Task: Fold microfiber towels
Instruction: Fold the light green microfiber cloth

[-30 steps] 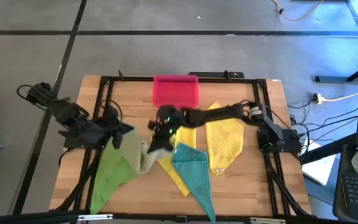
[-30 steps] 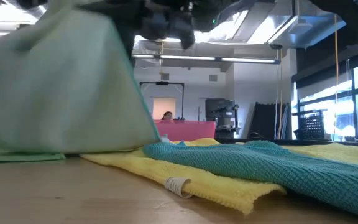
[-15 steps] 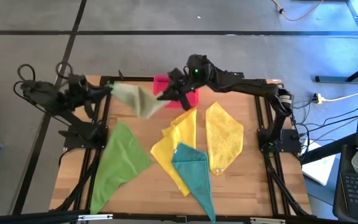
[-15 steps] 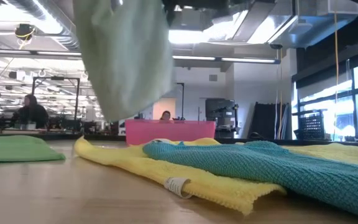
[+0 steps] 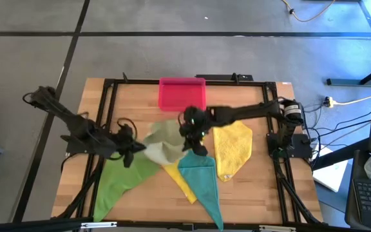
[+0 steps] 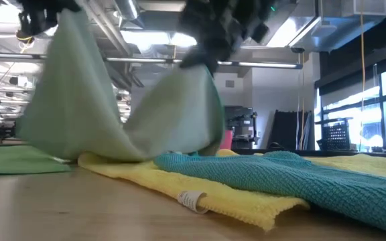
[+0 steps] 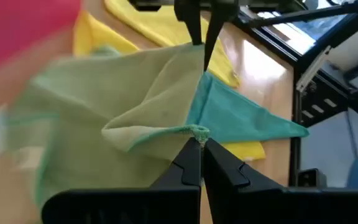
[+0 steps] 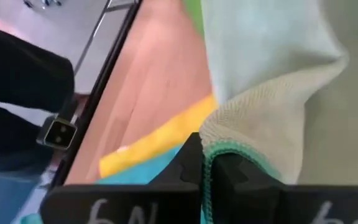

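Two-arm spreading of the pale olive towel (image 5: 163, 143). Half a second earlier this cloth hung stretched in the air over the far edge of the bench (image 5: 250, 193), near the pink tray (image 5: 181, 94); it has since been carried back toward the middle and lowered, so that its sagging centre now rests on the other cloths while two corners remain raised. This suggests the towel is being laid out flat ahead of a fold, which has not yet begun.

The left hand (image 5: 134, 147) is clamped together on one hemmed corner, seen pinched between its fingertips in the left wrist view (image 7: 197, 134). The right hand (image 5: 192, 132) is likewise closed tight on the opposite corner (image 8: 219, 134).

The bright green towel (image 5: 118, 183) lies flat beneath the left arm. A yellow towel (image 5: 234, 148), a second yellow towel (image 5: 180, 179) and the teal towel (image 5: 205, 183) lie unfolded, the last two overlapping near the bench's middle.
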### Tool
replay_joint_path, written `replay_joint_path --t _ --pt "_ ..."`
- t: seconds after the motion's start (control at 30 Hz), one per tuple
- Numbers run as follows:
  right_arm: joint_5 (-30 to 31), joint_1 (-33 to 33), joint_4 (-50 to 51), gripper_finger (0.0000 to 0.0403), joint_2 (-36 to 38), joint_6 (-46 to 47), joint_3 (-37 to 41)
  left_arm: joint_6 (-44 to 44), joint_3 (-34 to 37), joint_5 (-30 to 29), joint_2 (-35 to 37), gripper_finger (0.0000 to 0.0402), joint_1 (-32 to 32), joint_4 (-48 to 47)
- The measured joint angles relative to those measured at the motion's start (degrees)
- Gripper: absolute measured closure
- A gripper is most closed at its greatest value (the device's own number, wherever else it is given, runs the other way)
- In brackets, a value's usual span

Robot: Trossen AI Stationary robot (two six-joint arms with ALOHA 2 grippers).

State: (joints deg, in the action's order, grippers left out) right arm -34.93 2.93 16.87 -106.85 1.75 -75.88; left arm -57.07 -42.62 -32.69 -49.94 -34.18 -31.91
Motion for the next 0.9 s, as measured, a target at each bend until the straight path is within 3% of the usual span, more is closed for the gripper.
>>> replay_joint_path --t 0.23,0.53,0.7,0.9 --pt "-2.31 -2.82 -9.84 0.0386 -0.02 12.08 11.33 -5.23 3.64 0.08 -1.46 0.0402 -2.42 4.2" --pt "-5.91 -3.92 -7.9 0.0317 -0.03 16.79 13.32 -8.76 3.62 0.81 -1.37 0.0402 -4.74 6.08" --pt "-6.71 -4.54 -3.33 0.0287 -0.04 9.43 13.32 -12.38 3.62 0.44 -1.37 0.0402 -6.03 6.06" --pt "-3.87 -6.78 1.26 0.0281 -0.04 0.88 13.32 -14.75 3.62 0.44 -1.37 0.0402 -8.31 6.02"
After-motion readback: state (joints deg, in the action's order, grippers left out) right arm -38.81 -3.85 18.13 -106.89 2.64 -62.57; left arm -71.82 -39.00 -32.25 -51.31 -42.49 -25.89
